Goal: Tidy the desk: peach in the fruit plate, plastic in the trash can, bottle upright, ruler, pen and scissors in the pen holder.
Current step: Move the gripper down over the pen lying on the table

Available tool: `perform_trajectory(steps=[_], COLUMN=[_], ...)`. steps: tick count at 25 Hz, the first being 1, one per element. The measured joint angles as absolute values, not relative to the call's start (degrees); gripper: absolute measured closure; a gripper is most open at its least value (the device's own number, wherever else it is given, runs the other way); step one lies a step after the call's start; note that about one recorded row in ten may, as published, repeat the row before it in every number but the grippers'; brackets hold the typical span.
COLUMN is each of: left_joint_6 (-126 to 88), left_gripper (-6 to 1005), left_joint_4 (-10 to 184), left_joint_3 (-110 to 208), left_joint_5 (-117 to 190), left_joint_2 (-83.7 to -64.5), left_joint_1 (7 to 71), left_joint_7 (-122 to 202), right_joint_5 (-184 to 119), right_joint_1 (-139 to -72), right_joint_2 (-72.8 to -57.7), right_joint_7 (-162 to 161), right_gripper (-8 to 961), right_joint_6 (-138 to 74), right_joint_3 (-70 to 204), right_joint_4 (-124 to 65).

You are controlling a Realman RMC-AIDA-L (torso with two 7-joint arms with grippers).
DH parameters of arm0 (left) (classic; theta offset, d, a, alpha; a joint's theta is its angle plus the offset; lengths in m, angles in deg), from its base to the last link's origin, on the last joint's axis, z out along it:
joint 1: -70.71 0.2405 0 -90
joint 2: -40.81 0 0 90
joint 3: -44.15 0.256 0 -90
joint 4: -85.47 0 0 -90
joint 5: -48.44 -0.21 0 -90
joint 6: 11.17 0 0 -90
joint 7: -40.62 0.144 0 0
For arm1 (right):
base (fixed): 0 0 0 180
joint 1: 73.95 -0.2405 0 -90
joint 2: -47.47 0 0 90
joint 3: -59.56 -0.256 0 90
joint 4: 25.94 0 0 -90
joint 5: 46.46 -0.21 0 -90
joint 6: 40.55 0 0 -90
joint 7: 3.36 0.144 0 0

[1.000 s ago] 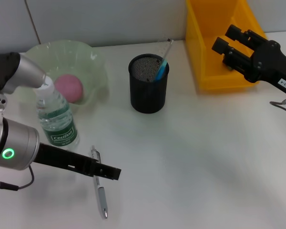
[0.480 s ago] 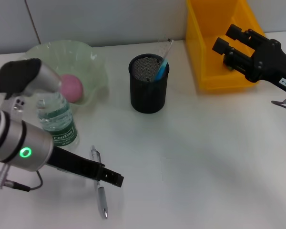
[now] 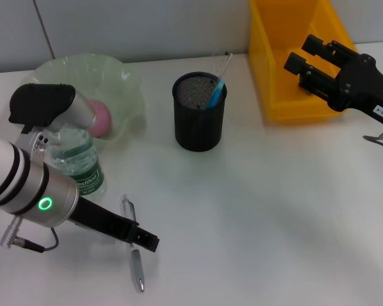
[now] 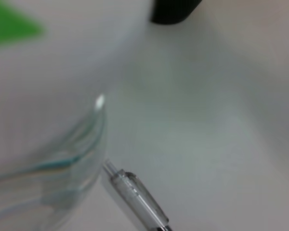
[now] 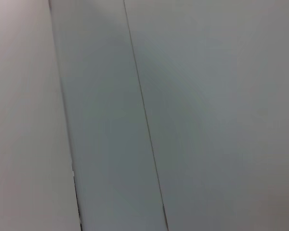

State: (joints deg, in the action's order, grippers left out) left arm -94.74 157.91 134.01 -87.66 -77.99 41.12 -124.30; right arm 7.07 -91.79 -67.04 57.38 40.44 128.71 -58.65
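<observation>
Nearest edge: pen (image 3: 133,248) lies flat on desk (image 3: 274,210), left gripper (image 3: 147,241) just above it, claw state cannot be told.
Advice: descend squarely over the barrel (bottle (image 3: 76,167) stands close by).
Middle: pen holder (image 3: 198,115) holds a clear and blue stick (image 3: 215,92).
Far: right gripper (image 3: 300,54), fingers apart, over trash can (image 3: 274,76).

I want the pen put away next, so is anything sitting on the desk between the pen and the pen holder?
Nothing visible does. The pen lies flat near the front of the desk, with the left claw right beside it. Bare tabletop runs from there up to the pen holder; the bottle stands off toward the left.
</observation>
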Motion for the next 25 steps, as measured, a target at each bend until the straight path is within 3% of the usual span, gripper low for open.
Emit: perform_trajectory(steps=[25], left_joint_6=[-95.45], left_gripper=[314], left_joint_4=[157.21], left_joint_3=[135.86], left_joint_5=[-90.79], left_joint_2=[-78.00], left_joint_1=[38.63], left_joint_7=[-123.82], right_joint_5=[7.07], right_joint_1=[-91.42], right_joint_2=[-67.10], right_joint_7=[58.77], right_gripper=[344], right_joint_6=[40.32], right_joint_3=[128.02], right_joint_4=[-58.75])
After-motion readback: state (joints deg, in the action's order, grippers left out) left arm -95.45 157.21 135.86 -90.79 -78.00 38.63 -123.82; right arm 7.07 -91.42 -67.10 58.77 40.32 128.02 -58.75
